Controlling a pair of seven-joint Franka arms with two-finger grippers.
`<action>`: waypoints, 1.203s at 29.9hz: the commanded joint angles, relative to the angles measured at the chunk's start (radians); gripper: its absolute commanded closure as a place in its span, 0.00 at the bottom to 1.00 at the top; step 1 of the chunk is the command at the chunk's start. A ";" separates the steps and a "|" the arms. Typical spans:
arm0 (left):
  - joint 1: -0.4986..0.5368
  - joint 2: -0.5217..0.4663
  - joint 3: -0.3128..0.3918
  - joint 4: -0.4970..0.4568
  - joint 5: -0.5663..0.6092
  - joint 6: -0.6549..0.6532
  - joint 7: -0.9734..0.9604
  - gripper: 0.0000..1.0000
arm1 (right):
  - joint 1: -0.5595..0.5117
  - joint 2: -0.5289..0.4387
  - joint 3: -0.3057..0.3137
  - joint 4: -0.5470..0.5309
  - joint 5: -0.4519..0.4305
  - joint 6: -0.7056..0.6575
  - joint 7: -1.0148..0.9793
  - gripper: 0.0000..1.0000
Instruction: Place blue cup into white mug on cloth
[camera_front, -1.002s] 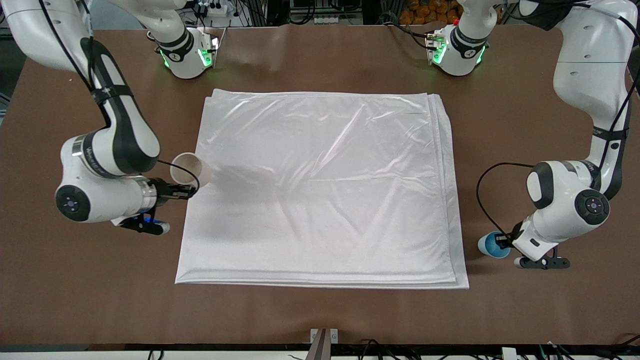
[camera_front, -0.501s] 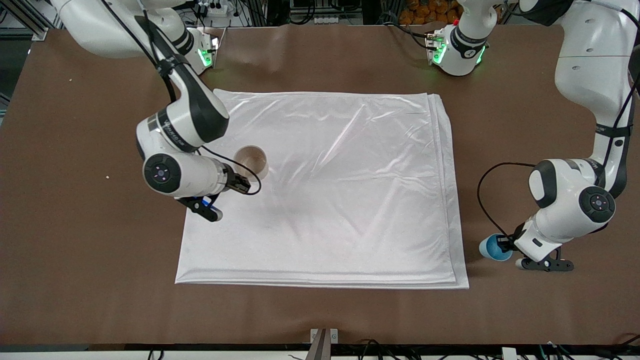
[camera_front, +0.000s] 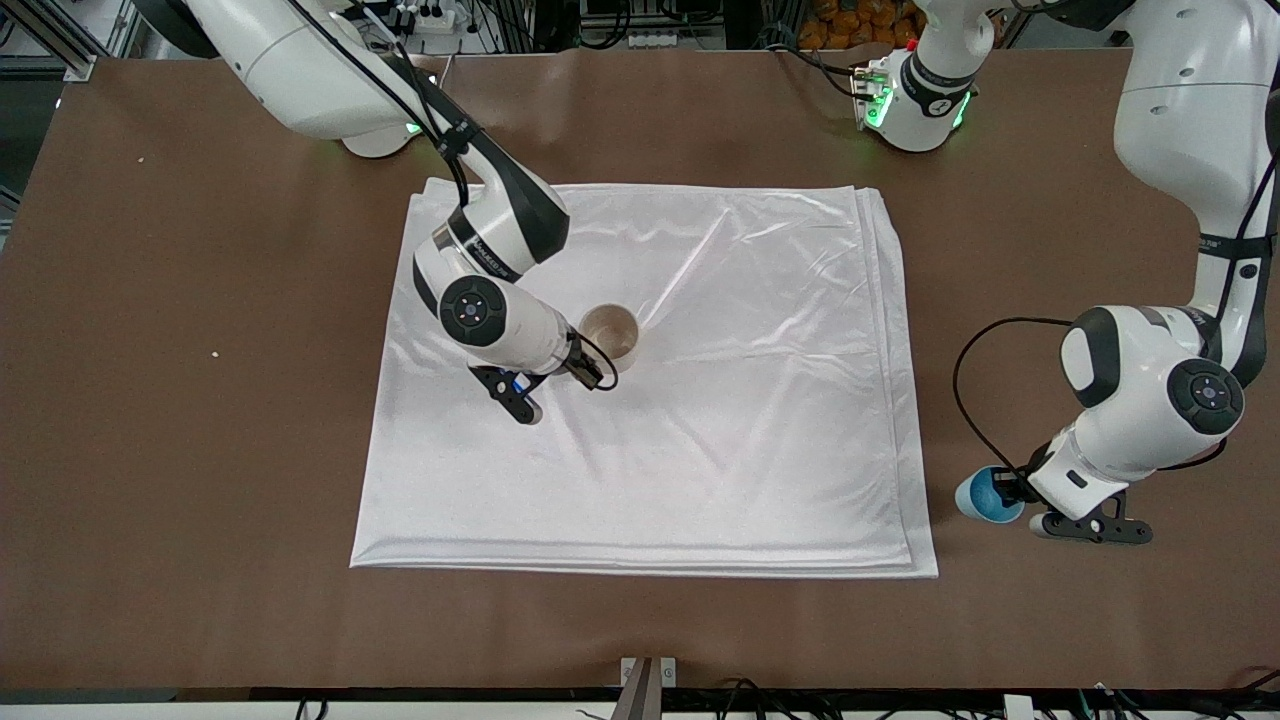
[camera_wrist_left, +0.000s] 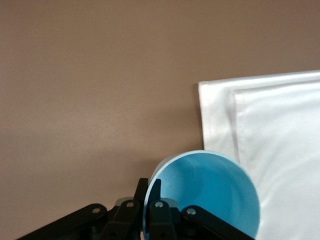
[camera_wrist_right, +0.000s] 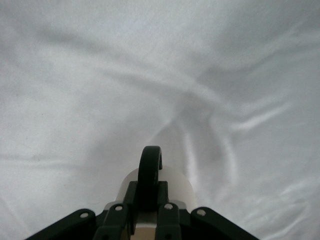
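One white mug (camera_front: 611, 333), one blue cup (camera_front: 978, 494), one cloth (camera_front: 700, 450), two arms.

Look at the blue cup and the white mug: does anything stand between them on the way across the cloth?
Nothing visible does. The left gripper holds the blue cup off the cloth's edge; the right gripper holds the white mug by its handle over the cloth. Only bare cloth lies between.

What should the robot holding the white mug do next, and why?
Probably lower it and let go. The right claw is shut on the black loop handle of the off-white cylindrical mug, already over the middle of the shiny white folded cloth. The left claw grips the small light-blue handleless cup, which needs a standing mug.
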 joint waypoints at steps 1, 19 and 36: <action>-0.018 -0.056 -0.014 -0.013 0.024 -0.065 -0.005 1.00 | 0.010 0.012 -0.002 0.012 -0.008 0.027 0.058 1.00; -0.103 -0.121 -0.017 -0.010 0.022 -0.164 -0.066 1.00 | 0.220 0.068 -0.156 0.015 -0.009 0.204 0.236 1.00; -0.201 -0.159 -0.068 -0.012 0.015 -0.220 -0.320 1.00 | 0.183 0.055 -0.171 0.050 -0.003 0.045 0.146 0.00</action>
